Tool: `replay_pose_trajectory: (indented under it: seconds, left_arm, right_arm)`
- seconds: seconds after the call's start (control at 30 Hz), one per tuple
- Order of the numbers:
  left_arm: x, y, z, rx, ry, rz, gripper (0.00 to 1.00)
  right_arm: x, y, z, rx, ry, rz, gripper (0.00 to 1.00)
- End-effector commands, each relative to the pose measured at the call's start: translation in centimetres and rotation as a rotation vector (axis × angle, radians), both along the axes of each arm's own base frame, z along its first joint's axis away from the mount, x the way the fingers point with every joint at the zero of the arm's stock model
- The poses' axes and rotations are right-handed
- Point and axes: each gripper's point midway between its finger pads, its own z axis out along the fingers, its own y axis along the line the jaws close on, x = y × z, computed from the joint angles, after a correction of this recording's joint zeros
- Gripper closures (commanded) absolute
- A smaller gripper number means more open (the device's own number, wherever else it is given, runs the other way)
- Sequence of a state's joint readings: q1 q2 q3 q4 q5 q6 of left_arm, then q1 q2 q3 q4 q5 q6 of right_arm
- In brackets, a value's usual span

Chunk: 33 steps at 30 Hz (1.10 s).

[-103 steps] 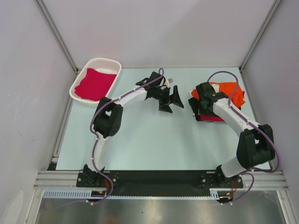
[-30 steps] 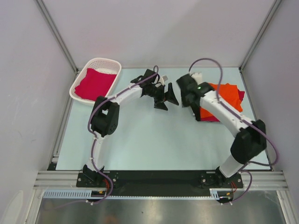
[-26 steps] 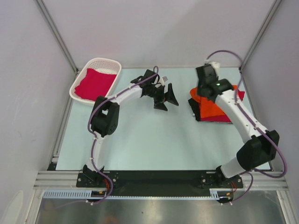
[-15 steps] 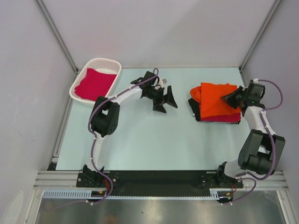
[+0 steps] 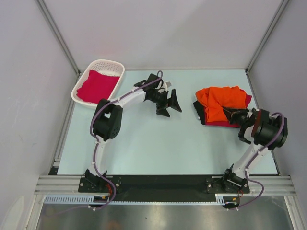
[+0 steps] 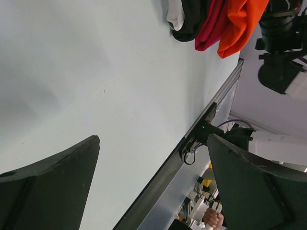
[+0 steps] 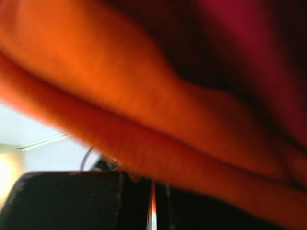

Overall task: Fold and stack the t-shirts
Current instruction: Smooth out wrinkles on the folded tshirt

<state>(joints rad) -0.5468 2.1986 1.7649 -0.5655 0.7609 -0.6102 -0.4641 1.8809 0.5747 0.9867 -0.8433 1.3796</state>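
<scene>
The left gripper [image 5: 170,109] is hovering over the middle of the pale green table top [image 5: 144,143], well apart from every garment. In the left wrist view its two dark fingers [image 6: 48,182] are standing spread wide with only bare table between them. The bright orange cloth t-shirt [image 5: 221,102] is lying rumpled on top of a stack at the far right of the table. Under it, the crimson red cloth t-shirt [image 5: 218,123] is showing along the stack's near edge, and a black folded cloth [image 5: 197,109] is showing at its left side. The left wrist view is also showing these layers edge-on, with a white cloth edge [image 6: 176,14] at the outer side. The right gripper [image 5: 234,115] is sitting at the near right corner of the stack, touching the orange fabric. In the right wrist view the fingers [image 7: 72,201] are pressed together with a thin sliver of orange between them. They appear to be pinching a fold of that shirt, though the view is blurred and filled with cloth. The white plastic lattice basket [image 5: 82,82] is standing at the far left corner, holding a second crimson red t-shirt [image 5: 98,87].
</scene>
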Motion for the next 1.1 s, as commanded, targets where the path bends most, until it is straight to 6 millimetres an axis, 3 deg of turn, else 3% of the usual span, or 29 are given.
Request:
replay_pose_trajectory:
  seconds: [0.0, 0.1, 0.2, 0.3, 0.37, 0.43, 0.47, 0.63, 0.73, 0.8, 0.87, 0.9, 0.97, 1.07]
  left_arm:
    - [0.1, 0.2, 3.5, -0.037, -0.097, -0.022, 0.00]
    - [0.2, 0.2, 3.6, -0.035, -0.100, -0.029, 0.00]
    - [0.3, 0.3, 3.5, -0.026, -0.103, -0.031, 0.01]
    - [0.3, 0.4, 3.2, -0.024, -0.094, -0.033, 0.00]
    - [0.3, 0.3, 2.8, -0.024, -0.083, -0.036, 0.00]
    - [0.4, 0.2, 2.8, -0.025, -0.080, -0.033, 0.00]
    - [0.4, 0.0, 2.7, -0.025, -0.077, -0.034, 0.00]
    - [0.8, -0.1, 2.6, -0.028, -0.077, -0.030, 0.00]
    - [0.7, -0.1, 2.5, -0.023, -0.071, -0.030, 0.00]
    - [0.6, 0.1, 2.3, -0.018, -0.066, -0.031, 0.00]
    - [0.6, 0.1, 2.4, -0.016, -0.073, -0.031, 0.00]
    - [0.5, 0.2, 2.1, -0.010, -0.069, -0.032, 0.00]
    - [0.5, 0.3, 2.1, -0.007, -0.069, -0.032, 0.00]
    - [0.6, 0.4, 2.1, 0.002, -0.075, -0.028, 0.00]
  right_arm:
    - [0.0, -0.8, 2.1, 0.183, -0.160, -0.061, 1.00]
    - [0.1, -0.6, 1.2, 0.173, -0.150, -0.050, 1.00]
    - [0.5, 0.1, 3.1, 0.137, -0.210, 0.003, 1.00]
    - [1.0, 1.4, 8.1, 0.104, -0.323, 0.082, 1.00]
    - [1.3, 2.3, 12.6, 0.079, -0.424, 0.137, 1.00]
    - [1.5, 3.5, 15.4, 0.063, -0.481, 0.187, 1.00]
    - [1.4, 4.1, 18.6, 0.023, -0.554, 0.220, 1.00]
    - [2.5, 7.2, 24.7, -0.055, -0.637, 0.331, 1.00]
    - [4.8, 8.4, 25.6, -0.104, -0.639, 0.377, 1.00]
    - [6.9, 9.8, 24.0, -0.080, -0.611, 0.420, 1.00]
    - [8.4, 11.2, 24.3, -0.067, -0.639, 0.457, 1.00]
    - [9.9, 11.5, 22.1, -0.044, -0.600, 0.463, 1.00]
    - [11.1, 12.9, 21.6, -0.026, -0.598, 0.490, 1.00]
    - [12.7, 14.3, 17.2, 0.015, -0.523, 0.500, 1.00]
